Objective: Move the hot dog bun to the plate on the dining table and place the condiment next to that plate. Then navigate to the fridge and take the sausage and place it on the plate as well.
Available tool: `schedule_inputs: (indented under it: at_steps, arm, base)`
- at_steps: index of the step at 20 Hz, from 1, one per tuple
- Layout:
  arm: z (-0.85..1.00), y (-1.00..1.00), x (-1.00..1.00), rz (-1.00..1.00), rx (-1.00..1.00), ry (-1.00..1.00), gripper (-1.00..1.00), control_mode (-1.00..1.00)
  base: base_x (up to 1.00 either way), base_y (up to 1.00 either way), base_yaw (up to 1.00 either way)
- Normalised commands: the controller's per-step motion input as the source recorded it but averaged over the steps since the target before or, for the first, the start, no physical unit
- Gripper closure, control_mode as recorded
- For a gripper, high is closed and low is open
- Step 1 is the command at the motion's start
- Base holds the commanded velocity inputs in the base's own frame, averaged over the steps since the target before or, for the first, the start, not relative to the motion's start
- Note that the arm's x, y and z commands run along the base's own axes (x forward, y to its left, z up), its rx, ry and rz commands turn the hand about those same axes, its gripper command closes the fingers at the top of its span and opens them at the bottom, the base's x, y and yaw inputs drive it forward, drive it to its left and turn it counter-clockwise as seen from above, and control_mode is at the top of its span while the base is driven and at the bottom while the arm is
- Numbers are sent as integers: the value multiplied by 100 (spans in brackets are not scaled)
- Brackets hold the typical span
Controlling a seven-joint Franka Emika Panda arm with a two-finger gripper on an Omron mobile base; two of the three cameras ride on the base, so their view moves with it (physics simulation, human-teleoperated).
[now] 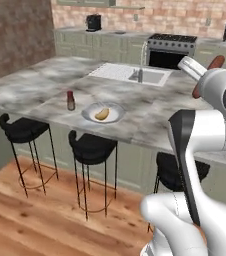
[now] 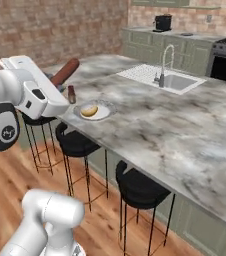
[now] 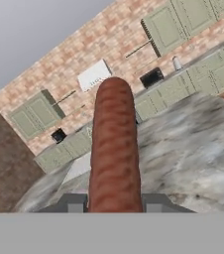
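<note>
My gripper (image 3: 113, 201) is shut on the reddish-brown sausage (image 3: 113, 149), which sticks out past the fingertips and is held up in the air short of the dining table (image 1: 45, 85). From the right base camera the sausage (image 2: 66, 71) points up and away from the gripper (image 2: 54, 82). The pale plate (image 1: 87, 114) lies near the table's front edge with the hot dog bun (image 1: 102, 114) on it. The red-capped condiment (image 1: 70, 100) stands upright just left of the plate. Plate (image 2: 105, 111), bun (image 2: 89, 110) and condiment (image 2: 71, 94) sit well beyond the sausage.
An inset sink with a steel faucet (image 1: 135, 75) is farther back on the table. Black stools (image 1: 92, 147) line the near edge over a wooden floor. A stove (image 1: 170, 47) and green cabinets run along the brick back wall.
</note>
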Motion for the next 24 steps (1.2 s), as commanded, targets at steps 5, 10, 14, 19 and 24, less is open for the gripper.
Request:
schedule_inputs:
  at_steps: [5,10,14,19,24]
  arm:
    - [0,0,0,0,0,0,100,100]
    - [0,0,0,0,0,0,100,100]
    - [0,0,0,0,0,0,100,100]
    - [0,0,0,0,0,0,100,100]
    - [0,0,0,0,0,0,100,100]
  base:
    - [38,100,-41]
    - [54,100,-45]
    - [51,99,-46]
    - [63,70,-45]
    - [74,59,-42]
